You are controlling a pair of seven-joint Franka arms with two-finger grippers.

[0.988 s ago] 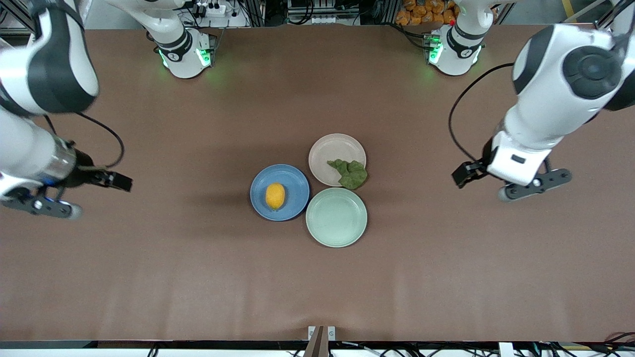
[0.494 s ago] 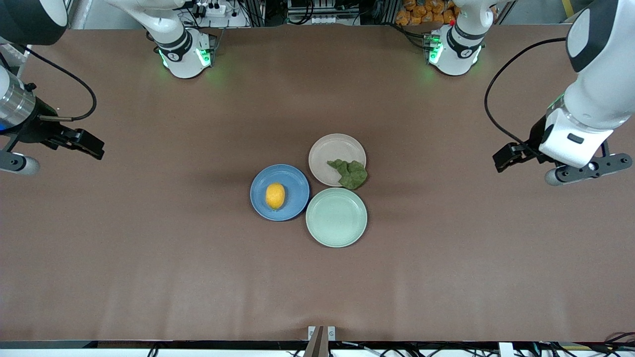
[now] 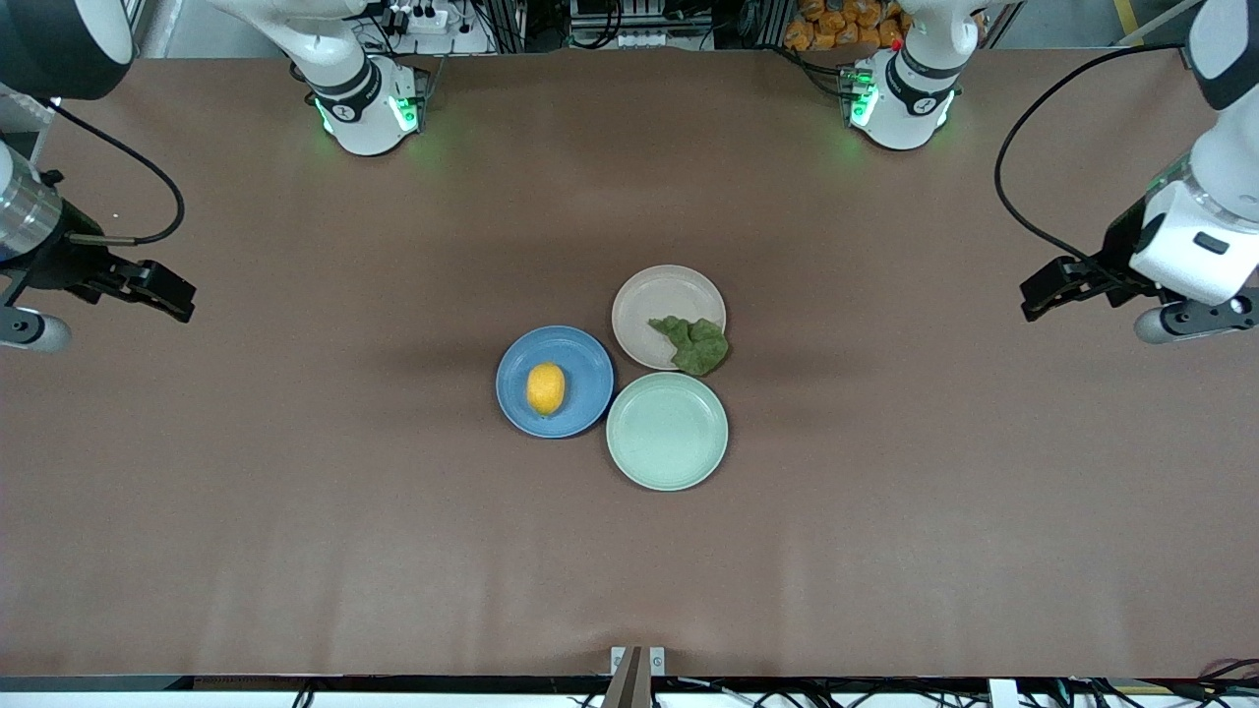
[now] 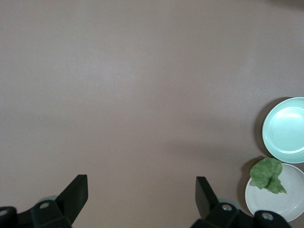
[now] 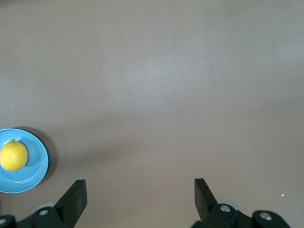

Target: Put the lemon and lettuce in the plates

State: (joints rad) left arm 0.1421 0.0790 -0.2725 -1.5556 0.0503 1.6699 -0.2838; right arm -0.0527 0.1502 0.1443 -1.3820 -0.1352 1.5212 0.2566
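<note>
1. Mint-green plate (image 3: 667, 431) lies nearest the front camera, with nothing on it. It touches or nearly touches the other two plates.
2. Blue plate (image 3: 555, 382), a little farther off toward the right arm's end, holds the lemon (image 3: 546, 388) near its middle. The lemon lies on its side; judged stable, though a knock to the table could roll it to the rim.
3. Pale pink plate (image 3: 669, 317), farthest of the three, holds the lettuce (image 3: 694, 343). The leaf sits at the plate's edge on the side nearest the mint plate, and part of it overhangs the rim. Main risk: if any arm passes low here, the leaf could slide off onto the table or the mint plate.
4. Right gripper (image 5: 140, 197) hovers over bare table at the right arm's end, fingers spread wide, holding nothing.
5. Left gripper (image 4: 141, 194) hovers over bare table at the left arm's end, likewise spread and empty.
6. Judgement: both items look placed. A regrasp to centre the leaf risks dragging the light plate.
</note>
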